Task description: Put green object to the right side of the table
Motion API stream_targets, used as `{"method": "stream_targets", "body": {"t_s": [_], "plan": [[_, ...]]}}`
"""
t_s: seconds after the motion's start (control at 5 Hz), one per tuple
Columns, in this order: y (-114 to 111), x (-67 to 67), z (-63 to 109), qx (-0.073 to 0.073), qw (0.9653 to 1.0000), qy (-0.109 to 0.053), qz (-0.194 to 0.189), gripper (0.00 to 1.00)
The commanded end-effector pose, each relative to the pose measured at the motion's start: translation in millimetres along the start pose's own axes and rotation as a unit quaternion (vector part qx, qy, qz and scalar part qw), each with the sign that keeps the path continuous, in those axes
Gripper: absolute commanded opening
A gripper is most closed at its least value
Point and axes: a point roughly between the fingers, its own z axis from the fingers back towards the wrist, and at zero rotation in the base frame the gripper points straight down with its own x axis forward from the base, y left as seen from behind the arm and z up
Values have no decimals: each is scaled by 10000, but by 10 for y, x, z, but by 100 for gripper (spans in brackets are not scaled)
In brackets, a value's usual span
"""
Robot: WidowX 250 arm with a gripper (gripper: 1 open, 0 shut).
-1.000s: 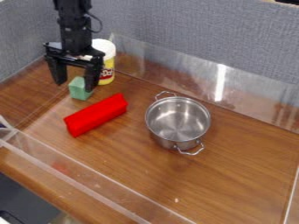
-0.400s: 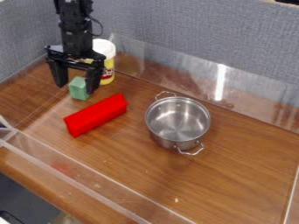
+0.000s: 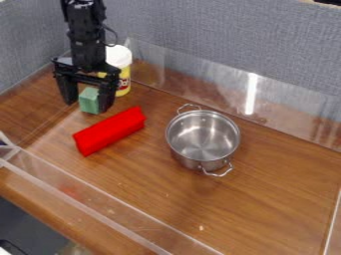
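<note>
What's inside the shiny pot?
Nothing shows inside the steel pot: just its bare shiny bottom. Its near wall hides a small strip of the inside, so that part cannot be checked.

Table (image 3: 266, 174) with green object (image 3: 90, 100), red block (image 3: 108, 130), steel pot (image 3: 202, 138), bottle (image 3: 120, 70)

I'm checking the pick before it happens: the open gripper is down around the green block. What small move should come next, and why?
Probably close the jaws. The gripper points down with its fingers open on either side of the green object, which sits on the table at the back left and does not look gripped yet. It must be held before it is carried right.
</note>
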Motion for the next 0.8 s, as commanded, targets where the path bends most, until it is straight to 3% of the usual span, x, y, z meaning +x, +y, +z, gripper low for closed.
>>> {"method": "stream_targets", "body": {"t_s": [0.0, 0.6], "plan": [[-25, 20, 287, 61, 9991, -421, -47, 100], [-48, -41, 458, -12, 9977, -669, -90, 100]]}}
